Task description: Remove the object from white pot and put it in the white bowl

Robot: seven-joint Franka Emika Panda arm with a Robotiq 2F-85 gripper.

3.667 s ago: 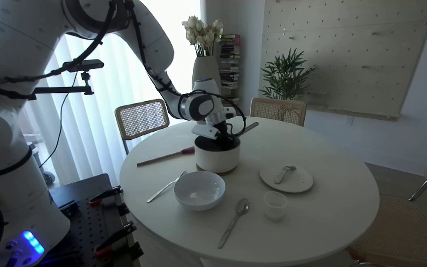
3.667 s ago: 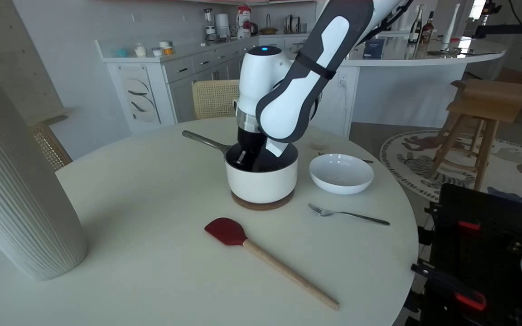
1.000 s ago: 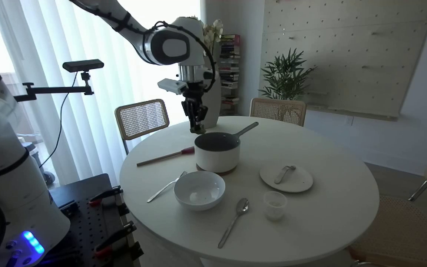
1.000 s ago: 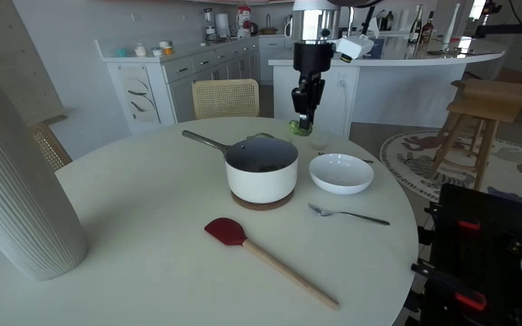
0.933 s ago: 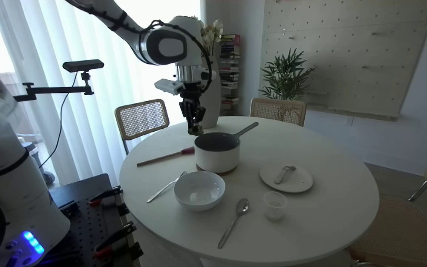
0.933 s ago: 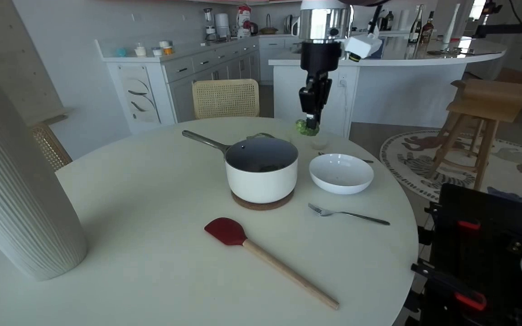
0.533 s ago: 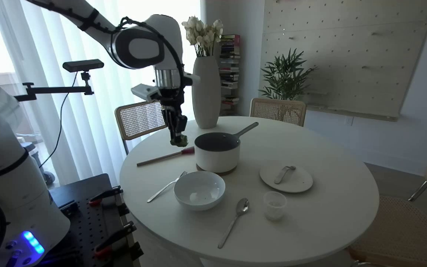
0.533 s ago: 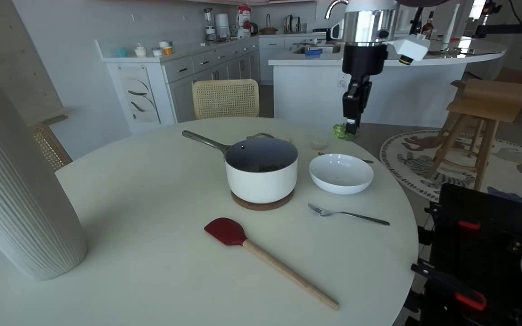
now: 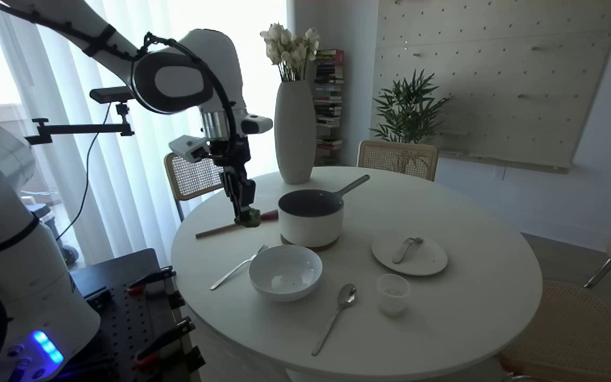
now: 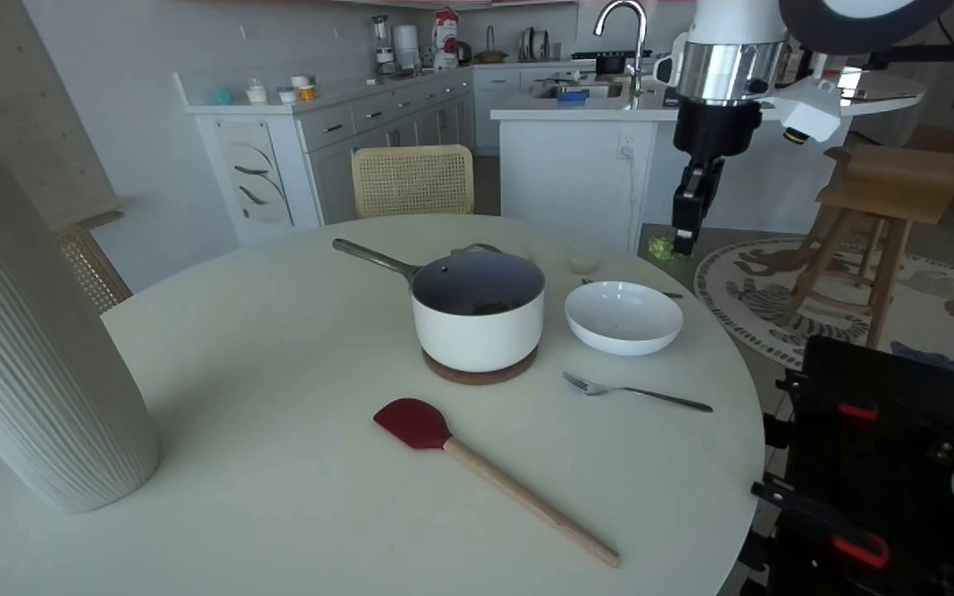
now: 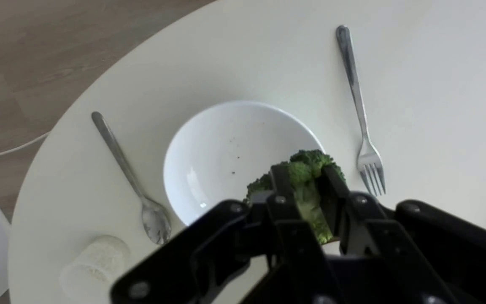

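Broccoli (image 11: 309,204) sits pinched between the fingers of the gripper (image 11: 305,171) in the wrist view, hiding part of the rim of the white bowl (image 11: 209,156), with a spoon (image 11: 131,177) and a fork (image 11: 360,110) on opposite sides of that bowl. In an exterior view the broccoli is held in the air, outside the white pot (image 9: 311,228), which stands just beside the bowl; a plate (image 9: 427,260) lies apart from both. In an exterior view the pot rests on a brown mat (image 10: 481,378) near a red-headed spatula (image 10: 485,469).
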